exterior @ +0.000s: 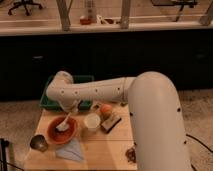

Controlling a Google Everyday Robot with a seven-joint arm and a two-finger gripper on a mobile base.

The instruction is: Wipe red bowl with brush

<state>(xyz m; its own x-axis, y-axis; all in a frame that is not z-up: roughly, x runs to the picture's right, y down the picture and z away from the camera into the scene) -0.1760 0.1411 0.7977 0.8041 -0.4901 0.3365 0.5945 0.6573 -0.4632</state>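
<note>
- The background is a long dark cabinet front under a pale counter ledge, and a speckled floor surrounds a small light wooden table.
- At the far left front of the table stands a dark metal cup, just beside the red bowl's lower left edge.
- Behind it, a green tray sits at the table's back left corner, partly hidden by the arm.
- The red bowl sits on the left part of the table, in front of the green tray and just left of the white cup.
- The brush slants down into the red bowl, with its whitish head low against the inside of the bowl and its pale handle rising up and to the right.
- The gripper hangs from the white arm over the bowl's back right rim, its fingers clamped on the upper end of the brush handle.
- A pale blue cloth lies flat in front of the bowl, near the table's front edge.
- A small white cup stands upright just right of the bowl.
- An orange fruit rests behind the white cup, close to a dark block with a tan top.
- A small dark reddish clump lies near the front right, beside the robot's bulky white body.
</note>
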